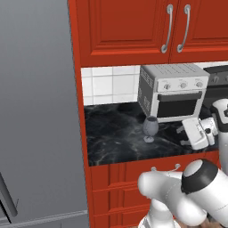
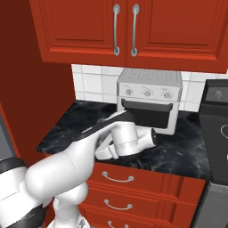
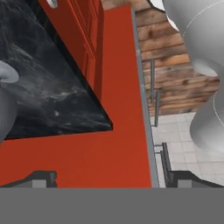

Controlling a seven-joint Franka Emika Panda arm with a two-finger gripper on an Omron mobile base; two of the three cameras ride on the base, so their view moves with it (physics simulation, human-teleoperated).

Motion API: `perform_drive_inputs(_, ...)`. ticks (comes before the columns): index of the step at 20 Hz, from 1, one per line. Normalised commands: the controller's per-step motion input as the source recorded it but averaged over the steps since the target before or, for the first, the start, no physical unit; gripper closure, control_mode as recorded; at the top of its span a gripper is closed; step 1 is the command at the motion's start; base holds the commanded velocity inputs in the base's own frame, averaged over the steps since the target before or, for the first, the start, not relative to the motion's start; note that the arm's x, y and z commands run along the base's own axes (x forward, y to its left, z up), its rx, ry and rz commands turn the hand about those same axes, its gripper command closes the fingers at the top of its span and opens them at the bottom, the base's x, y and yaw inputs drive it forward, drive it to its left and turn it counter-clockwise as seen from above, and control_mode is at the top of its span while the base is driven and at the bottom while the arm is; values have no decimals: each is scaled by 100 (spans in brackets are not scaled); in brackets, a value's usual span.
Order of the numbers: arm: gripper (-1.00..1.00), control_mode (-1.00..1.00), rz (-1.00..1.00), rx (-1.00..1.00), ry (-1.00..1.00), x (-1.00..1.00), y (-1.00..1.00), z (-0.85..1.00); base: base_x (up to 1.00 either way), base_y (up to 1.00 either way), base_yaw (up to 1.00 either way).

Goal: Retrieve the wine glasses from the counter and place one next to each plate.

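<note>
Here a single glass (image 1: 150, 128) stands upright on the counter (image 1: 116, 142), smoky grey and translucent, with a rounded bowl, a thin stem and a round foot. It sits toward the front edge of the counter, just ahead of the left front corner of the toaster oven (image 1: 173, 91), and seems to be apart from it. In the left base view the gripper (image 1: 184, 134) is level with the glass and to its right, near but not touching it; its fingers are too small and dark against the marble to tell whether they are spread or closed. In the right base view the arm (image 2: 120, 136) covers the middle of the counter, and the glass is hidden behind it. In the hand view, rolled on its side, a grey rounded shape (image 3: 6, 103) at the left edge may be the glass, cut off by the frame.
</note>
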Motion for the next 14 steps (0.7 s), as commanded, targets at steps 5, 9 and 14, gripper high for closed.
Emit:
perform_drive_inputs(5, -100, -100, 0, 0, 6, 28, 0, -2, 0, 0, 0)
perform_drive_inputs(9, -100, -100, 0, -2, 9, 31, 0, 0, 0, 0, 0)
perform_drive_inputs(14, -100, -100, 0, -1, 5, 13, 0, -4, 0, 0, 0)
